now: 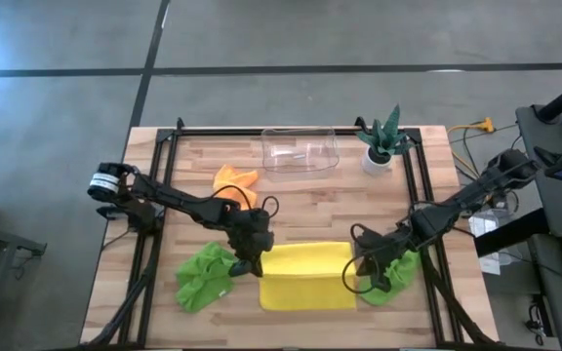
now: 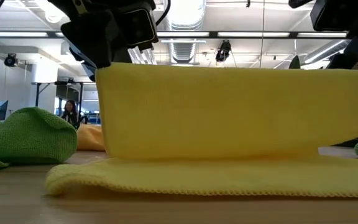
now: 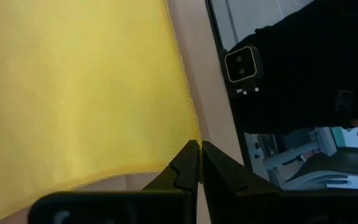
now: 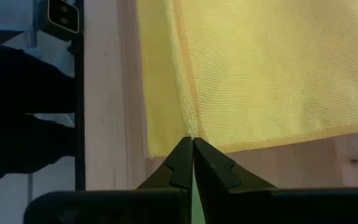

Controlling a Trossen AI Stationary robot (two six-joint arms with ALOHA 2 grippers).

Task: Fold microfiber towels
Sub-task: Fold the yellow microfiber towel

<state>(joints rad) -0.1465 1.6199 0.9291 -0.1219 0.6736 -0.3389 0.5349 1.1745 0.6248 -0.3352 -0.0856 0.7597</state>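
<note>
Grey concrete floor surrounds my wooden tabletop (image 1: 301, 195), which has a black frame along its edges. My left tool (image 1: 253, 265) is clamped shut on the left corner of the yellow towel (image 1: 305, 276), and my right tool (image 1: 367, 276) is pinched shut on its right corner; between them the cloth's raised edge hangs level above its lower half, which lies flat on the wood near the front edge. In the left wrist view my two dark fingers (image 3: 188, 163) meet right at the towel's corner, and the right wrist view shows the same with the other pair (image 4: 188, 158). One lime green towel (image 1: 204, 276) lies crumpled just left of the yellow one, and the second green towel (image 1: 398, 274) sits bunched under my right arm. The orange towel (image 1: 234, 182) lies rumpled farther back, near a clear plastic container (image 1: 300, 151). A spiky green plant in a white pot (image 1: 380, 144) stands at the back right. I can read no writing or brand on anything. Across the room a person (image 2: 70, 112) shows, small and distant.
</note>
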